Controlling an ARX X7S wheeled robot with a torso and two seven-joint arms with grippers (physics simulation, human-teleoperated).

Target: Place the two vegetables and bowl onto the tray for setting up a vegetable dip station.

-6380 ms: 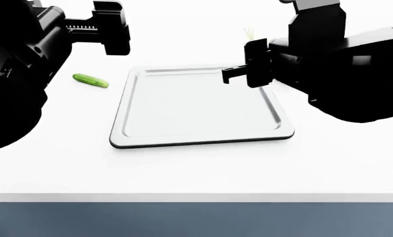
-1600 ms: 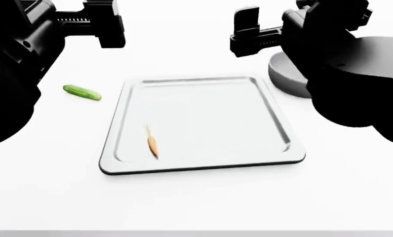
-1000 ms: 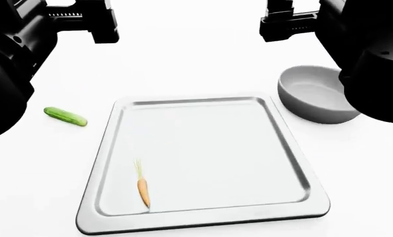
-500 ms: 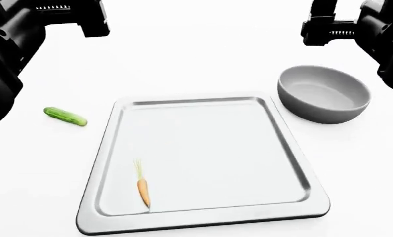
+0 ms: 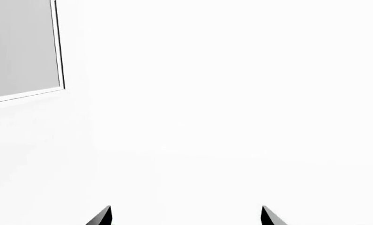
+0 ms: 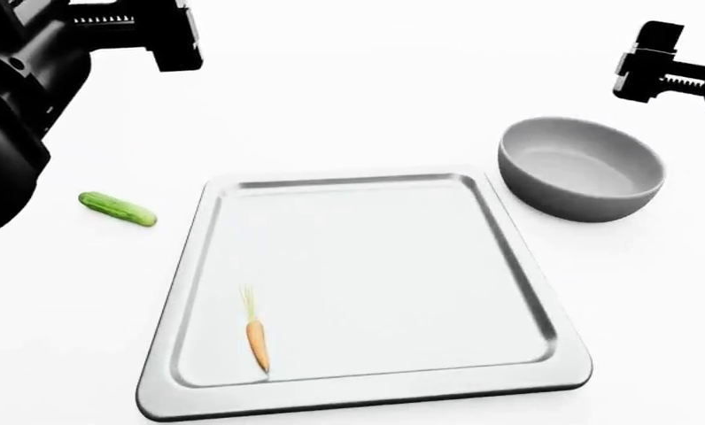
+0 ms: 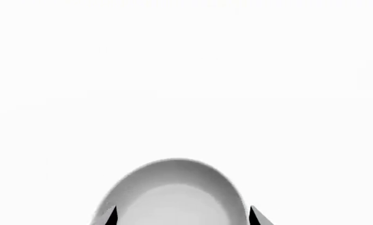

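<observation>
The silver-grey tray (image 6: 512, 257) lies in the middle of the white table. A tiny orange carrot (image 6: 256, 342) rests inside the tray's near left corner. The green cucumber (image 6: 116, 209) lies on the table left of the tray. Off the tray's far right corner stands the grey bowl (image 6: 581, 168). My left gripper (image 6: 171, 35) hovers high at the far left, open and empty, well beyond the cucumber. My right gripper (image 6: 662, 73) hangs above and just right of the bowl. In the right wrist view the bowl (image 7: 174, 185) sits ahead of the open right gripper (image 7: 182, 216).
The left wrist view shows the open left gripper (image 5: 185, 217) over bare white table, with a corner of a grey panel (image 5: 59, 47) to one side. White tabletop surrounds the tray in the head view.
The right gripper has swung to the right, off the space behind the bowl. The left arm has barely shifted. Tray, carrot, cucumber and bowl stay put.
</observation>
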